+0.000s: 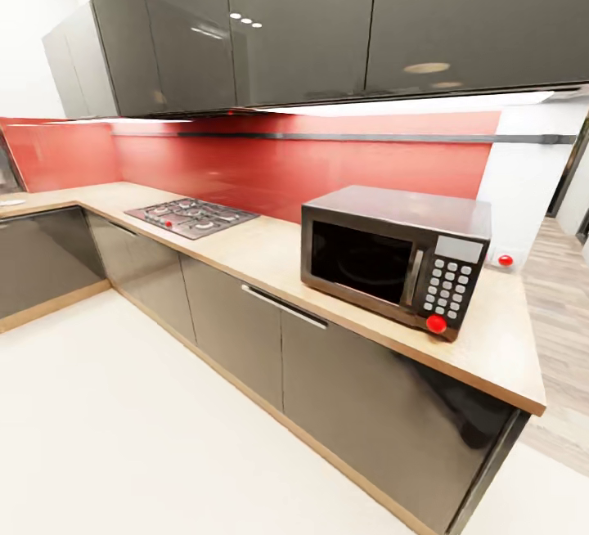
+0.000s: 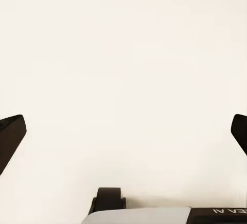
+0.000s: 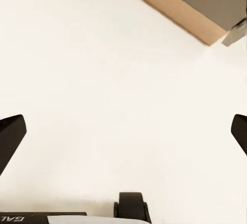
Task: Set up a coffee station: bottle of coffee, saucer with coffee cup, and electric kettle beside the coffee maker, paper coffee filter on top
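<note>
Countertop (image 1: 270,253) runs from far left to near right, carrying a microwave (image 1: 397,257) and hob (image 1: 191,217). Left gripper (image 2: 123,131) and right gripper (image 3: 123,131) both spread wide, empty, over pale floor (image 1: 123,420). Partial lettering on wrist housings, unreadable.

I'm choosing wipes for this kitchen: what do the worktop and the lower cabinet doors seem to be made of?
The worktop looks like light wood or wood-look laminate, matte, with faint grain. The cabinet doors look like glossy dark grey lacquer or acrylic, since they mirror the floor.
</note>
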Available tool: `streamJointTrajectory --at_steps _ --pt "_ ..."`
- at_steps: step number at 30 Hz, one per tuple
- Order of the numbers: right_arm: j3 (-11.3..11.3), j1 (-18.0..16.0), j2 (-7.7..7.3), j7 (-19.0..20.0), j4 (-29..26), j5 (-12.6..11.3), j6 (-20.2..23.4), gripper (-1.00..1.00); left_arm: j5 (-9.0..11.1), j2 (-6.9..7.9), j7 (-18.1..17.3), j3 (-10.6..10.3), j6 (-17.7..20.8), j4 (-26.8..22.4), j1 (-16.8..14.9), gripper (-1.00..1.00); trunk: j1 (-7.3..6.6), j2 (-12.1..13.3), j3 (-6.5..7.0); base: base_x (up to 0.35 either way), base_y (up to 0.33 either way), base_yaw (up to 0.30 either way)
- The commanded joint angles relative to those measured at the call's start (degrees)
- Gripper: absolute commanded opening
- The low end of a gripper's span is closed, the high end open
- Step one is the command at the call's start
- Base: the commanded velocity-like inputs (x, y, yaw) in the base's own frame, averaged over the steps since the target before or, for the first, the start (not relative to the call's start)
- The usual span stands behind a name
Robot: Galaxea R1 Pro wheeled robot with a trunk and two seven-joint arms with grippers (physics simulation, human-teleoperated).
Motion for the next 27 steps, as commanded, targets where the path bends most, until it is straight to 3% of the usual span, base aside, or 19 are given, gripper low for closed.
streamJointTrajectory --at_steps 1,27 --pt "0.0 0.0 0.08 0.0 0.1 0.0 -0.4 1.0 0.0 -0.02 0.0 0.1 -0.1 0.0 0.0 1.0 0.02 0.0 -0.04 0.139 0.095 0.216" --pt "-0.2 0.0 0.43 0.2 -0.1 -0.5 -1.1 1.0 0.2 -0.25 -0.1 -0.7 0.0 -0.6 0.0 1.0 0.02 0.0 -0.35 0.014 0.01 0.263"
